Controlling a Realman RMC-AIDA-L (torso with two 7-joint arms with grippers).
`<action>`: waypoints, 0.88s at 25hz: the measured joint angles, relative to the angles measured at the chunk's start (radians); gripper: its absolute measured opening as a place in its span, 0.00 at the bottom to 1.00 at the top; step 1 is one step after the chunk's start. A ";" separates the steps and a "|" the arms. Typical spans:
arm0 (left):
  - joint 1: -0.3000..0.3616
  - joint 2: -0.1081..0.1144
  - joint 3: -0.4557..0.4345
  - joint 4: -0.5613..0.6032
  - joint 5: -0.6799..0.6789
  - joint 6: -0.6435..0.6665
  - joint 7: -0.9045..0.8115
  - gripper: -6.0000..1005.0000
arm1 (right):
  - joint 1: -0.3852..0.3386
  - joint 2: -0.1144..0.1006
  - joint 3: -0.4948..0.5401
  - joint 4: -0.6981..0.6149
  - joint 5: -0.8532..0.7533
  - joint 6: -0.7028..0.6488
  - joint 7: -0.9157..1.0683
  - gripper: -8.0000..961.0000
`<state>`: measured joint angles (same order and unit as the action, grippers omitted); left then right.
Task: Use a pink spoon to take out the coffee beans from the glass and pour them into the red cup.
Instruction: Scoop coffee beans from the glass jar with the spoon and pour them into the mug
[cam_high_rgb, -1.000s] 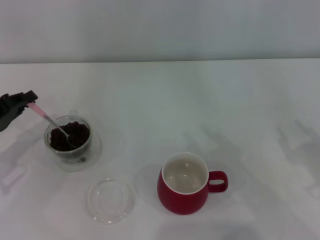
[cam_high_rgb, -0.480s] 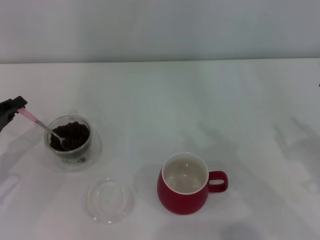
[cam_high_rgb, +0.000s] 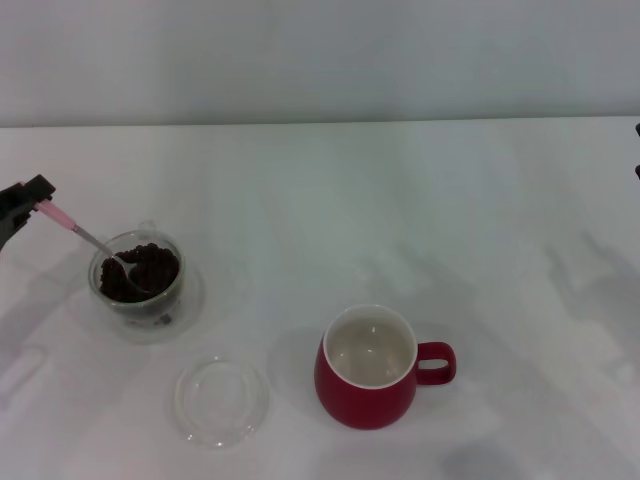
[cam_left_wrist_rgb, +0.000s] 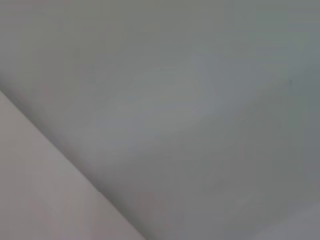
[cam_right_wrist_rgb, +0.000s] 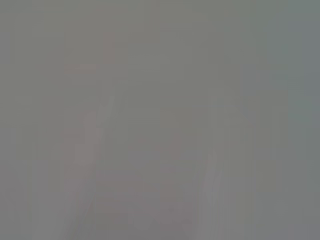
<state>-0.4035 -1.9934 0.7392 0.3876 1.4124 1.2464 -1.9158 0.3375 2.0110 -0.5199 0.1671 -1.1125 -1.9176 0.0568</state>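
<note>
coffee beans (cam_high_rgb: 140, 270) lay heaped in the glass (cam_high_rgb: 137, 276), which stood on the white surface (cam_high_rgb: 400, 200) toward the robot's left, with a flat clear lid (cam_high_rgb: 221, 401) lying near it on the robot's side. the left gripper (cam_high_rgb: 22, 205), at the left edge of the head view, was clenched on the pink end of the pink spoon (cam_high_rgb: 88, 239), whose metal bowl sat down among the beans. against the view 0.5 s before, the gripper had shifted slightly up and back toward the glass, and the spoon's bowl had gone from lying pale on top of the heap to sitting lower with beans around it; that read as the scoop loading, not lifting out. the red cup (cam_high_rgb: 368, 367) stood well apart, to the right and nearer the robot, its cream inside bare, so no beans had been delivered. the right gripper showed only as a dark sliver at the right edge, and i could not tell the state of its jaws. both wrist views showed only blur. the likely next need was a level lift clear of the rim.
</note>
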 joint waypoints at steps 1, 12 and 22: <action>-0.001 0.002 0.000 0.000 -0.001 0.007 0.000 0.13 | 0.000 0.000 0.000 0.000 0.000 0.000 0.000 0.55; 0.010 0.006 -0.002 0.003 -0.022 0.024 -0.003 0.13 | 0.002 0.000 0.000 0.001 0.000 0.001 0.000 0.55; -0.016 0.009 0.008 -0.003 -0.007 0.056 -0.002 0.13 | 0.010 0.002 0.000 0.003 -0.002 0.002 0.000 0.55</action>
<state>-0.4199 -1.9845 0.7473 0.3843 1.4058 1.3027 -1.9180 0.3477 2.0126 -0.5199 0.1699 -1.1143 -1.9156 0.0568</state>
